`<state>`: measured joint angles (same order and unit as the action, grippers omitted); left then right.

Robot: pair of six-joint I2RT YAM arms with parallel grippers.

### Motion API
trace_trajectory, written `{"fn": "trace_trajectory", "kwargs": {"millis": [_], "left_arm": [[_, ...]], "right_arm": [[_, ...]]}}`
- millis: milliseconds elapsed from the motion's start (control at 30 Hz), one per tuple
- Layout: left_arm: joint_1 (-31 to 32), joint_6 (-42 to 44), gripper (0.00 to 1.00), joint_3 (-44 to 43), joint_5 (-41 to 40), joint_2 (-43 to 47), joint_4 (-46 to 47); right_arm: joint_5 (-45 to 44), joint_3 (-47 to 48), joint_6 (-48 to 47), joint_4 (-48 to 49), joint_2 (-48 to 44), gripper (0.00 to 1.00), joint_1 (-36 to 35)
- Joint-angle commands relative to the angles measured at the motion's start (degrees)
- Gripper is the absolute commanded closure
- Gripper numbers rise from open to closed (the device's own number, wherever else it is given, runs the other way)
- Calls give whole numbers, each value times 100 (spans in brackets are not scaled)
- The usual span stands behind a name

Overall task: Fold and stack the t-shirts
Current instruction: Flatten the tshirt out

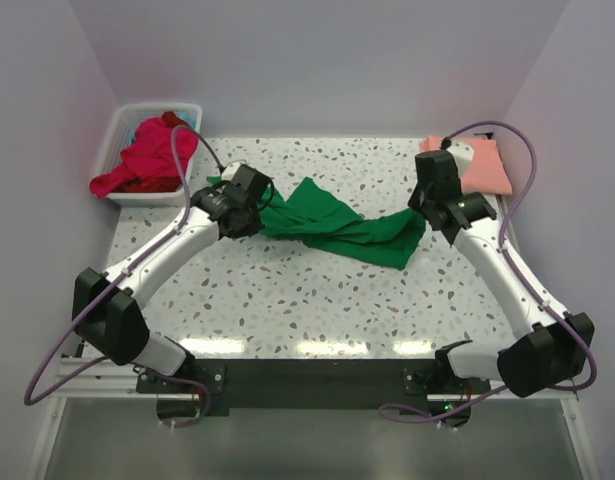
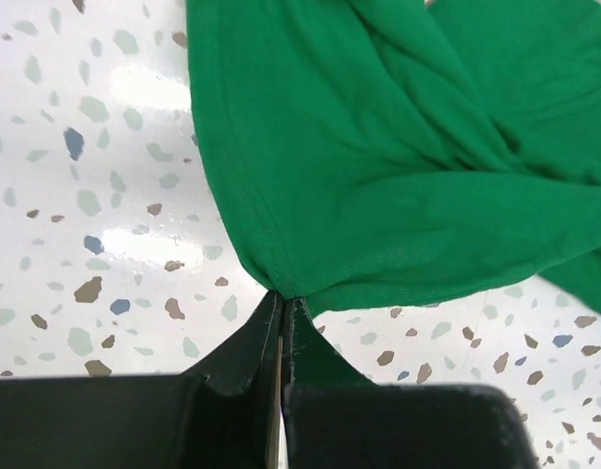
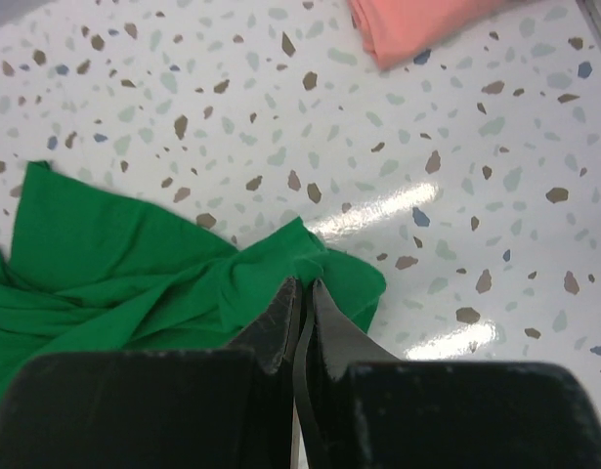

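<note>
A bright green t-shirt (image 1: 332, 225) lies bunched and stretched across the middle of the speckled table (image 1: 287, 300). My left gripper (image 1: 255, 208) is shut on its left corner; in the left wrist view the jaws pinch the green t-shirt's hem (image 2: 280, 278). At the cloth's right end my right gripper (image 1: 424, 212) is shut on the other corner (image 3: 324, 264). A folded salmon-pink t-shirt (image 1: 480, 165) lies at the back right, also seen as pink cloth (image 3: 417, 24). Red and magenta t-shirts (image 1: 142, 160) are heaped in the basket.
A white plastic basket (image 1: 122, 125) stands at the back left corner. Pale walls enclose the table on three sides. Purple cables loop off both arms.
</note>
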<state>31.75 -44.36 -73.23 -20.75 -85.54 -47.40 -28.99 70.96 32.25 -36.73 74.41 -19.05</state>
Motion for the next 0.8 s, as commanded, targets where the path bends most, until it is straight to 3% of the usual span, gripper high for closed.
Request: {"fn": "trace_trajectory", "kwargs": {"millis": [0,233,767], "left_arm": [[-2,-38,100,-498,-753,458,-332],[-221,129,100,-1385,-1220,714,-393],[-547,1139,100,-3030,-1124,1197,863]], "right_arm": [[-265,750,-298,-290,-330,100,15],[-511,2034,-799,-546,-410,100,15],[-564,4390,-1678,-449,-199,100,15]]}}
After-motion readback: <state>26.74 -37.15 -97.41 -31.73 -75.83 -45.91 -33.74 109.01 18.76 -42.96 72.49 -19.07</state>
